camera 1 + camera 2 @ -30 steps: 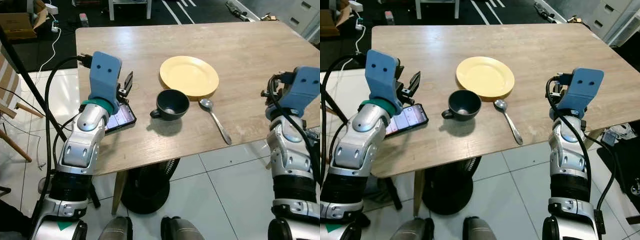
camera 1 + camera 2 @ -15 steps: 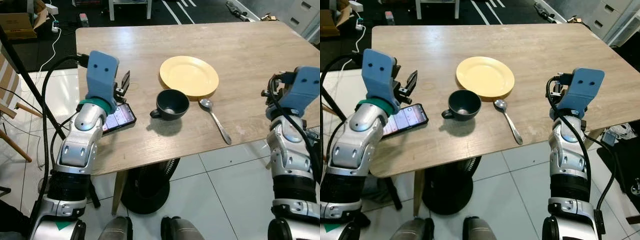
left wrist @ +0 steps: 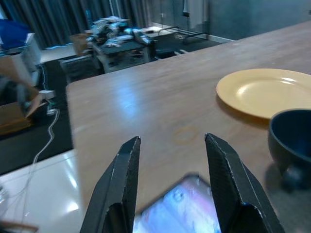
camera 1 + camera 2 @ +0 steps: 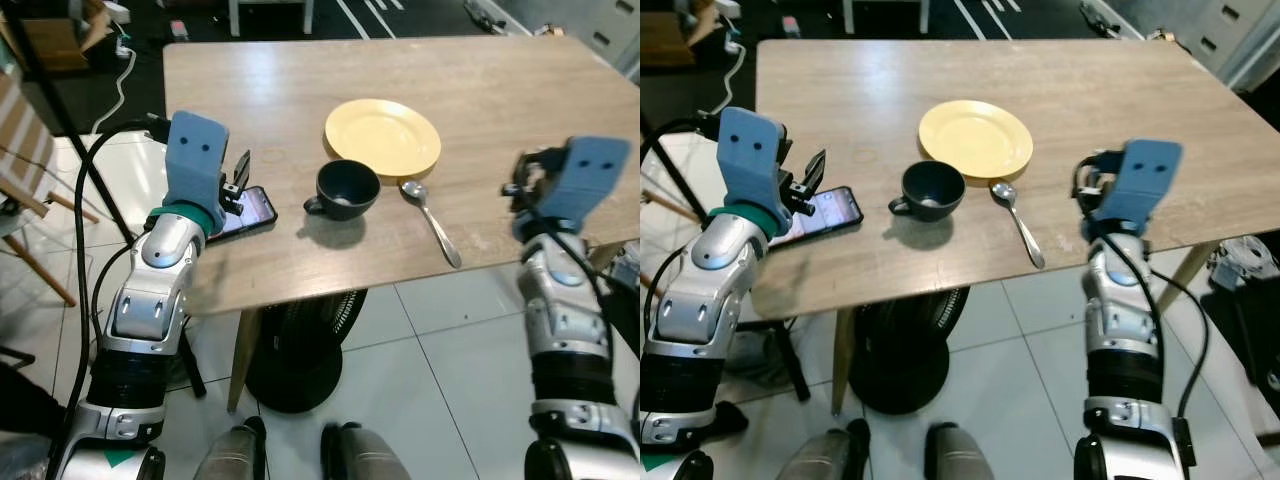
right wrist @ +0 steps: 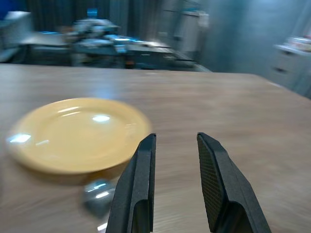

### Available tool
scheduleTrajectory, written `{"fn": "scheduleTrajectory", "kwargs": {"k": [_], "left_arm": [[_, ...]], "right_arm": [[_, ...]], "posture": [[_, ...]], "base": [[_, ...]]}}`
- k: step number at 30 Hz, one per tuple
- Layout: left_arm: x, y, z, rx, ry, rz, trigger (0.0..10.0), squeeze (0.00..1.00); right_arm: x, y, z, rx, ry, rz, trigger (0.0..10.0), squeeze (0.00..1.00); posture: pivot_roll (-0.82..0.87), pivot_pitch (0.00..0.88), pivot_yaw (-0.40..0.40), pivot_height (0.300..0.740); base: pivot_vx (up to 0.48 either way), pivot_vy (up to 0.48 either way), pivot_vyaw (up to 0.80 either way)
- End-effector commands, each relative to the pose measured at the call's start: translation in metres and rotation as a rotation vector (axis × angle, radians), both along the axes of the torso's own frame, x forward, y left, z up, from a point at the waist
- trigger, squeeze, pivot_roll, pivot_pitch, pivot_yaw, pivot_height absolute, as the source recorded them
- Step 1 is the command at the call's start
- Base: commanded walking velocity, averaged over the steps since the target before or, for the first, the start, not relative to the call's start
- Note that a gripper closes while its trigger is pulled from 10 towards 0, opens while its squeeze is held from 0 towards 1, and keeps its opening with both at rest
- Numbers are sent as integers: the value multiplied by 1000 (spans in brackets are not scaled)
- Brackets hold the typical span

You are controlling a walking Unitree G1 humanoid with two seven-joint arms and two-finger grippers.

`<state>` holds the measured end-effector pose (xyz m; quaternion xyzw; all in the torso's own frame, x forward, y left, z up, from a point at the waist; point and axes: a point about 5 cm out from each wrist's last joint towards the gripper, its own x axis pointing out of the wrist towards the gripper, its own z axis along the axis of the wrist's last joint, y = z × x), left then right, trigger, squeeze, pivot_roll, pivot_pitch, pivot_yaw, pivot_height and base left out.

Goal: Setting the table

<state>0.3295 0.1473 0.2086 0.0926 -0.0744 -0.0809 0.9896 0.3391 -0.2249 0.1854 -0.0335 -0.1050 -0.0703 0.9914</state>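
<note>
plate: the yellow plate lies flat mid-bench, toward the far edge, seemingly the centre of one place setting.
cup: the dark cup stands upright just beside the plate's near rim, handle toward the bench's left edge.
spoon: the spoon lies near the front edge, bowl close to the plate, handle angled to the front edge.
phone: a lit phone rests by the front-left edge.
left end effector: hovers above the phone, fingers wide, holding nothing.
right end effector: fingers narrowly parted, empty, pointing forward over bare table to the right of spoon and plate.
</note>
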Motion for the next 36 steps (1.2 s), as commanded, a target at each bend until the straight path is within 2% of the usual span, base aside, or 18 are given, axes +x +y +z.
{"fn": "scheduleTrajectory", "kwargs": {"k": [1, 2, 3, 4, 10, 19, 24, 27, 30, 36], "left_arm": [[-2, 5, -3, 2, 13, 19, 10000, 0], [-2, 5, -3, 2, 13, 19, 10000, 0], [-4, 7, -2, 4, 9, 27, 10000, 0], [-5, 7, -2, 5, 7, 28, 10000, 0], [-7, 7, -2, 7, 7, 28, 10000, 0], [-7, 6, -3, 6, 11, 26, 10000, 0], [-5, 4, -3, 7, 16, 18, 10000, 0], [-2, 1, -2, 6, 19, 4, 10000, 0], [-1, -2, -1, -5, 20, -7, 10000, 0], [1, -6, 0, -10, 19, -23, 10000, 0]], "right_arm": [[-2, 25, -4, -7, 24, 209, 10000, 0], [-2, 25, -4, -7, 24, 209, 10000, 0], [-10, 59, -9, -24, 52, 464, 10000, 0], [-12, 66, -11, -30, 60, 515, 10000, 0], [-8, 56, -12, -3, 65, 451, 10000, 0], [-10, 51, -13, -9, 73, 444, 10000, 0], [-10, 44, -13, -1, 72, 386, 10000, 0], [-10, 36, -12, 18, 64, 315, 10000, 0], [-11, 34, -13, 27, 67, 296, 10000, 0], [-11, 33, -13, 37, 69, 283, 10000, 0]], "posture": [[66, 1, -69, 740], [66, 1, -69, 740], [68, 0, -69, 740], [71, 0, -69, 740], [70, 0, -71, 740], [64, 0, -69, 740], [51, 2, -53, 740], [41, 3, -43, 740], [38, 1, -40, 740], [32, 0, -33, 740]], "base": [[-311, 0, 0], [-311, 0, 0], [-311, 0, 0], [-311, 0, 0], [-310, 0, 0], [-311, 0, 0], [-295, 0, 0], [0, 0, 0], [0, 0, 0], [0, 0, -800]]}}
